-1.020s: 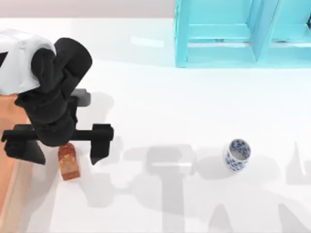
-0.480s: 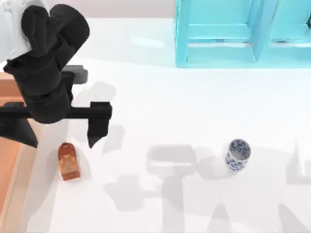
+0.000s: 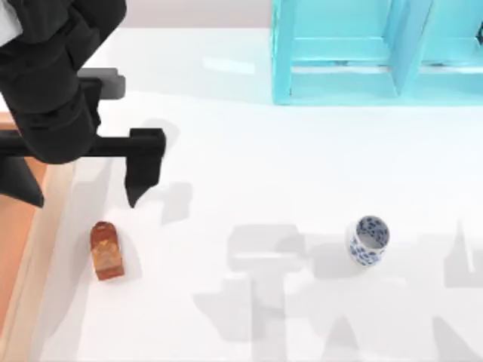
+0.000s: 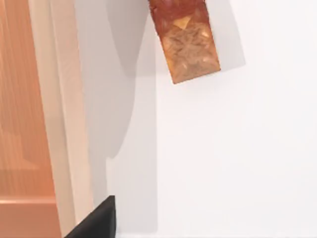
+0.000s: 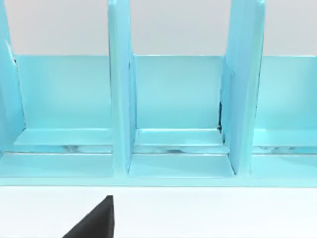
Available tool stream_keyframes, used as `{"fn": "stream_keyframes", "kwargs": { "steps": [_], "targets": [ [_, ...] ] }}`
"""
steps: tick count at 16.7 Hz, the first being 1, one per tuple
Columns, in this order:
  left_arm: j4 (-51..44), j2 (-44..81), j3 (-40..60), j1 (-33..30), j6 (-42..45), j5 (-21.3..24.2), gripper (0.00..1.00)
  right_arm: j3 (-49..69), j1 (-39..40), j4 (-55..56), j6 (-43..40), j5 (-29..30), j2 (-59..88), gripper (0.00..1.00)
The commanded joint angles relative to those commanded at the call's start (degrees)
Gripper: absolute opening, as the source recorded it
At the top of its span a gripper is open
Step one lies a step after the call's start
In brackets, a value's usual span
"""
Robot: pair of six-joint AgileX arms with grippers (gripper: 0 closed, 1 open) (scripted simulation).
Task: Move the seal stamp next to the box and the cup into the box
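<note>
The reddish-brown seal stamp [image 3: 106, 250] lies on the white table just right of the box [image 3: 24, 260], whose tan rim and orange-brown inside run down the left edge. My left gripper [image 3: 83, 197] hangs open and empty above the table, behind the stamp and apart from it. In the left wrist view the stamp [image 4: 185, 42] lies beside the box rim [image 4: 59, 99], with one dark finger [image 4: 96, 223] at the picture's edge. The blue-patterned white cup [image 3: 368, 240] stands upright on the table at the right. My right arm is parked facing the shelf, one finger [image 5: 96, 222] set wide as on the open left gripper.
A turquoise shelf unit [image 3: 377, 53] stands at the back right, and its open compartments [image 5: 178, 99] face the right wrist camera. White table stretches between the stamp and the cup.
My left gripper has lifted off the stamp and drawn back toward the rear left, staying open. The stamp and the cup have not moved.
</note>
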Motion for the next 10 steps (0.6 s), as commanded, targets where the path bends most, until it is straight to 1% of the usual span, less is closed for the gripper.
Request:
{"fn": "stream_keyframes", "kwargs": {
  "steps": [3,5,7,10],
  "targets": [
    [0.1,0.9,0.6,-0.6,-0.5,-0.2,1.00,0.0,0.0,0.0,0.0,0.0,0.0,1.00],
    [-0.1,3.6,3.8,-3.0,-2.5,-1.1,1.00,0.0,0.0,0.0,0.0,0.0,0.0,1.00],
    [-0.5,8.5,9.3,-6.7,-5.8,-2.3,1.00,0.0,0.0,0.0,0.0,0.0,0.0,1.00],
    [-1.3,18.6,22.0,-14.0,-12.7,-4.9,1.00,0.0,0.0,0.0,0.0,0.0,0.0,1.00]
  ]
}}
